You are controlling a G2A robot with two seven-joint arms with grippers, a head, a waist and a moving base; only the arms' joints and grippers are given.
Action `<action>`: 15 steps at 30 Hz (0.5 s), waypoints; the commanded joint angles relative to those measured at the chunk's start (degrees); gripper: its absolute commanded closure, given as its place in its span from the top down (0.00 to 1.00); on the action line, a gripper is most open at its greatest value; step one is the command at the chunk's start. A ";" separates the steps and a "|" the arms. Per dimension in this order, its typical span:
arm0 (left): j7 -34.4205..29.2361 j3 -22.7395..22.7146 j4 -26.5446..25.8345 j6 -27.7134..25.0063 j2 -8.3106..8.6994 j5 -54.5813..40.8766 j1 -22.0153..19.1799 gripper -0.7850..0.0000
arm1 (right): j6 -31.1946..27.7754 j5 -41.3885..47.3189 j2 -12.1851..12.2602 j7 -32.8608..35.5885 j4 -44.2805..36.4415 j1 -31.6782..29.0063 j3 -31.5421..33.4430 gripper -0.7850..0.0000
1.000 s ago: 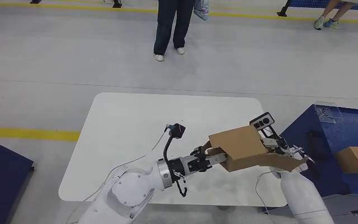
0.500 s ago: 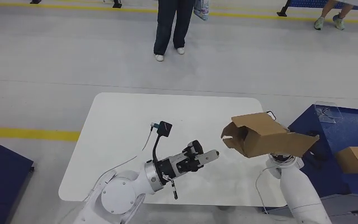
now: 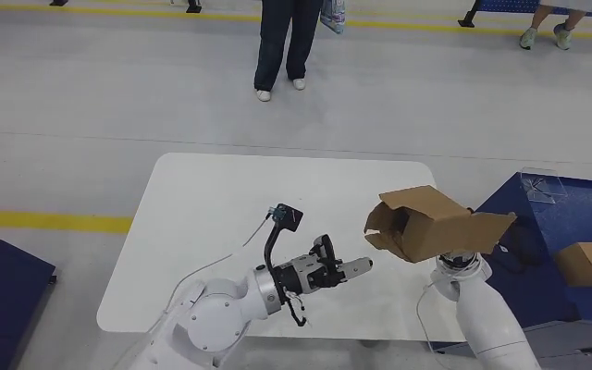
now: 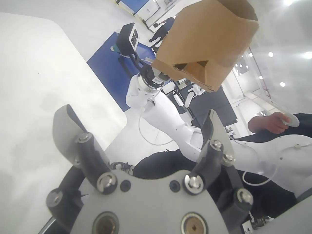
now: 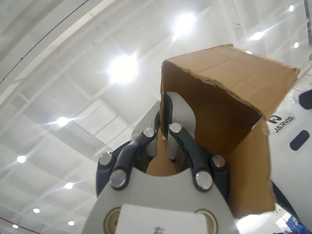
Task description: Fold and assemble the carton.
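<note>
One wall of the carton (image 3: 435,227) is pinched by the right end effector (image 5: 163,113), which holds it aloft and tilted over the table's (image 3: 231,203) 3 o'clock edge, its open end facing 9 o'clock; the left end effector (image 3: 361,267), spread wide and empty, hovers near 5 o'clock, apart from the carton

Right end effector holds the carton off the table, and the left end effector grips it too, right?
No: the left end effector is open and clear of the carton, as the left wrist view shows. The right end effector does hold it off the table.
</note>
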 commanded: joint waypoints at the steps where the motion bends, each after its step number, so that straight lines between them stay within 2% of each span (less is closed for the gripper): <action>1: 0.60 0.53 0.48 0.95 -0.07 3.33 -0.88 1.00 | -0.11 -0.07 0.14 0.11 -0.30 -0.31 -0.06 0.00; 9: 2.51 1.21 0.53 -0.10 -0.61 1.46 -1.36 1.00 | -1.43 -2.29 0.81 1.43 -1.21 -1.43 -1.16 0.00; 15: 2.07 1.70 2.47 0.05 -0.94 0.27 -2.25 1.00 | -2.29 -3.59 1.27 2.29 -1.14 -1.37 -2.50 0.00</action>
